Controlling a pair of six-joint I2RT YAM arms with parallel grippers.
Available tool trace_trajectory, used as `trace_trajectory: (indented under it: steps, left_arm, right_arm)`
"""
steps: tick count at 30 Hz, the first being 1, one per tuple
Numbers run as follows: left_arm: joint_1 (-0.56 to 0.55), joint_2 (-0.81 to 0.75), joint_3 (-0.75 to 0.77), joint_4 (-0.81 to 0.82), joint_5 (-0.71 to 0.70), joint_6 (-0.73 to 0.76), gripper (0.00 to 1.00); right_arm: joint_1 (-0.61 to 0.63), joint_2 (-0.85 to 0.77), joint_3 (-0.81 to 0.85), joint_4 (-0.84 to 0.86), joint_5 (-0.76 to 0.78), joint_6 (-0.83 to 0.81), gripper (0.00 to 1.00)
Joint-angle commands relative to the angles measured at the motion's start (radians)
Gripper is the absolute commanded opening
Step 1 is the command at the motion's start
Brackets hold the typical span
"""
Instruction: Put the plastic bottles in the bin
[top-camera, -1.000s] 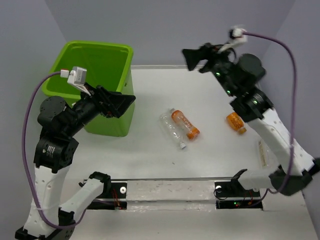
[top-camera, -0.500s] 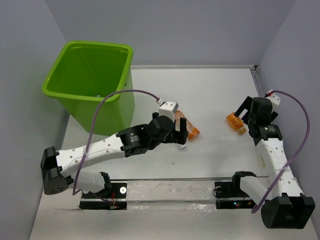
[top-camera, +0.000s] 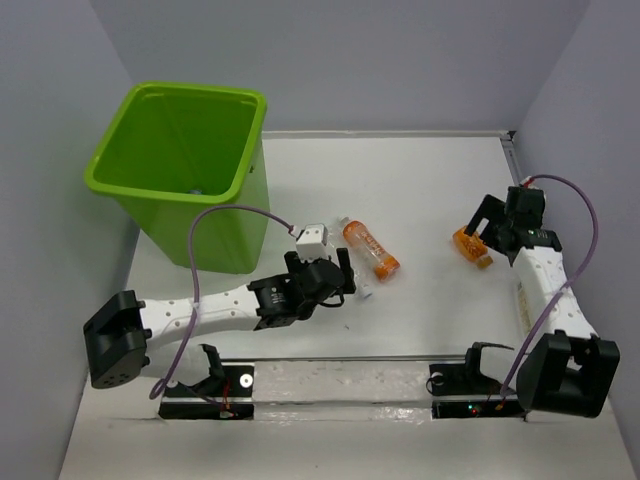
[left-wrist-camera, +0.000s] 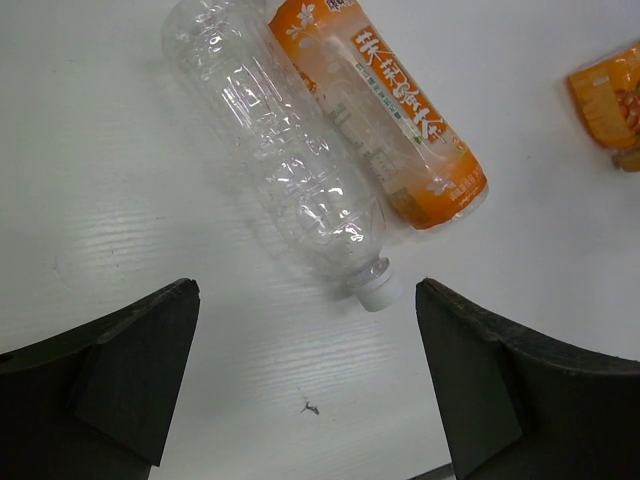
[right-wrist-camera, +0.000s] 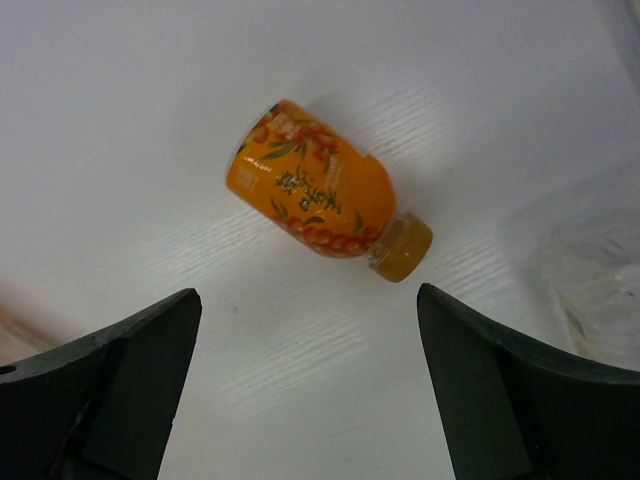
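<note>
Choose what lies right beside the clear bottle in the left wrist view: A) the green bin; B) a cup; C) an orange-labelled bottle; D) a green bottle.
C, because the clear bottle lies flat, side by side with the orange-labelled bottle.

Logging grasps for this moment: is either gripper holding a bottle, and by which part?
Nothing is held. Left gripper open, facing the clear bottle; right gripper open, facing the small orange bottle.
</note>
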Motion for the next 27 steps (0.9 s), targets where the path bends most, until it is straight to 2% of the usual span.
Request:
trace_trajectory:
  steps: [1, 4, 8, 11, 16, 19, 20, 21, 23, 24, 26, 27]
  left_arm:
    - [0.021, 0.072, -0.007, 0.12, -0.071, -0.084, 0.99]
    - [0.064, 0.119, -0.006, 0.138, -0.043, -0.1, 0.99]
    - [0.111, 0.169, -0.016, 0.207, 0.005, -0.097, 0.99]
    - [0.139, 0.21, -0.015, 0.239, 0.051, -0.091, 0.99]
    - [0.171, 0.293, 0.026, 0.258, 0.048, -0.055, 0.99]
    - [0.188, 0.345, 0.051, 0.261, 0.066, -0.022, 0.99]
    - [0.188, 0.356, 0.062, 0.261, 0.067, -0.019, 0.99]
    - [0.188, 0.371, 0.066, 0.262, 0.069, -0.019, 0.99]
    - [0.191, 0.388, 0.071, 0.262, 0.068, -0.019, 0.99]
    - [0.193, 0.402, 0.074, 0.262, 0.066, -0.019, 0.99]
    - [0.202, 0.417, 0.082, 0.261, 0.06, -0.019, 0.99]
    - [0.206, 0.417, 0.085, 0.261, 0.06, -0.018, 0.99]
  right_arm:
    - [-0.001, 0.102, 0.075, 0.013, -0.258, -0.109, 0.94]
    - [-0.001, 0.275, 0.165, 0.004, -0.203, -0.144, 0.94]
    - [-0.001, 0.405, 0.213, -0.002, -0.152, -0.163, 0.96]
    - [-0.001, 0.452, 0.212, 0.021, -0.146, -0.161, 0.96]
    - [0.035, 0.53, 0.196, 0.044, -0.149, -0.148, 0.93]
    - [0.065, 0.525, 0.158, 0.079, -0.165, -0.111, 0.76]
    - [0.074, 0.516, 0.143, 0.095, -0.204, -0.099, 0.6]
    - [0.074, 0.507, 0.126, 0.125, -0.218, -0.073, 0.54]
    - [0.084, 0.467, 0.078, 0.156, -0.244, -0.053, 0.46]
    - [0.098, 0.449, 0.063, 0.182, -0.249, -0.028, 0.36]
    - [0.107, 0.397, 0.02, 0.216, -0.272, -0.01, 0.26]
    - [0.108, 0.38, 0.008, 0.216, -0.28, -0.009, 0.26]
